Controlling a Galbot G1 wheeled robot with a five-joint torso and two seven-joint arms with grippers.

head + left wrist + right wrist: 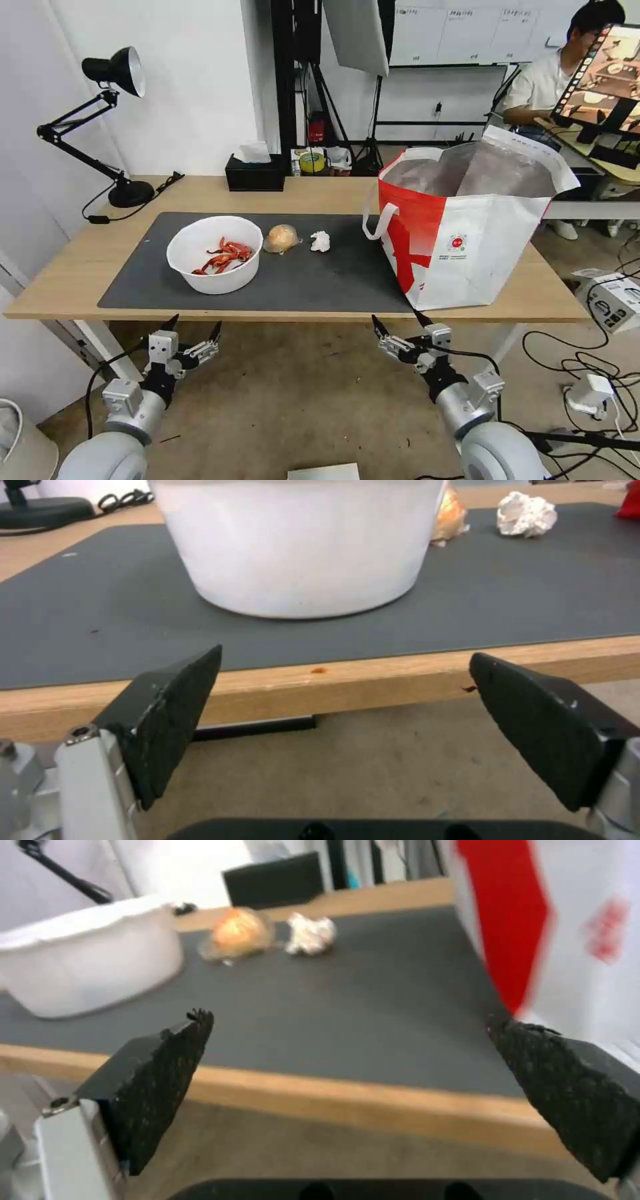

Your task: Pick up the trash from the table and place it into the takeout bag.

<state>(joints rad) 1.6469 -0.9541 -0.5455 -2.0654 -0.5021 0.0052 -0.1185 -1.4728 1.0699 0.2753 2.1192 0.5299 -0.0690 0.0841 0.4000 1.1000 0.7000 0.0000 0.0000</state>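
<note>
On the dark grey mat (333, 277) of the wood-topped table (60, 280) stands a white round bowl (215, 253) holding red-orange shells (225, 255). Right of it lie a tan wrapped lump (281, 239) and a crumpled white tissue ball (321, 241). The white-and-red takeout bag (467, 233) stands open at the table's right end, foil lining showing. My left gripper (197, 327) hangs open below the front edge, before the bowl (293, 545). My right gripper (401, 322) is open too, below the edge near the bag's corner (567, 925). The lump (239, 932) and tissue (311, 934) lie beyond it.
A black tissue box (255, 175) sits at the table's back edge, a black desk lamp (113, 73) at the back left. Cables and a power block (593, 390) litter the floor on the right. A seated person shows behind the bag.
</note>
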